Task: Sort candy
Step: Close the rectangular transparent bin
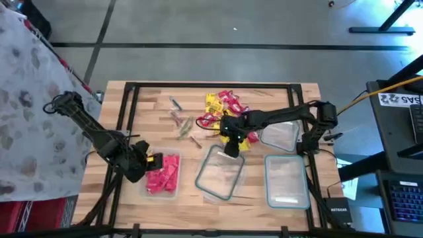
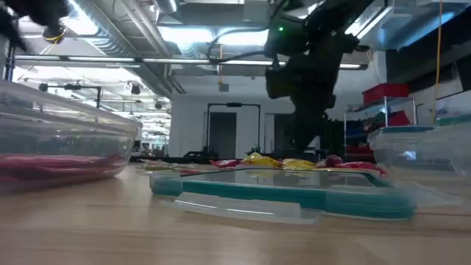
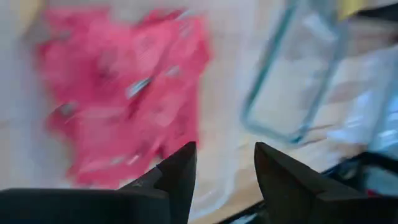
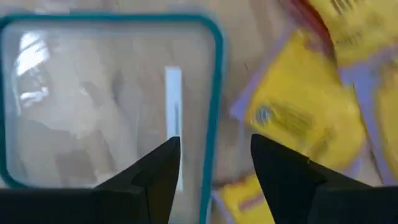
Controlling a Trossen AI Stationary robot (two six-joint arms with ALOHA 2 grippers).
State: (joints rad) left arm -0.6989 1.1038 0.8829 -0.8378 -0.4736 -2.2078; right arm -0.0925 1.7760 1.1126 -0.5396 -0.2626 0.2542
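Note:
The loose candy [image 1: 225, 109] is a red and yellow heap at the table's far middle, with silvery pieces [image 1: 180, 122] to its left. Pink candy [image 1: 163, 173] fills a clear container [image 1: 177, 192] at the near left. My left gripper [image 1: 147, 160] is open at that container's left side, over the pink candy [image 3: 124, 93]. My right gripper [image 1: 231, 149] is open above the far rim of the teal-rimmed container [image 1: 221, 173]. Yellow candy [image 4: 298, 118] lies just beyond its fingers, which hold nothing.
Another clear container [image 1: 286, 180] lies at the near right and a third [image 1: 281, 135] behind it under the right arm. In the low view the teal-rimmed container [image 2: 280, 191] lies in front of the candy heap [image 2: 294, 163]. Bare wood shows along the near edge.

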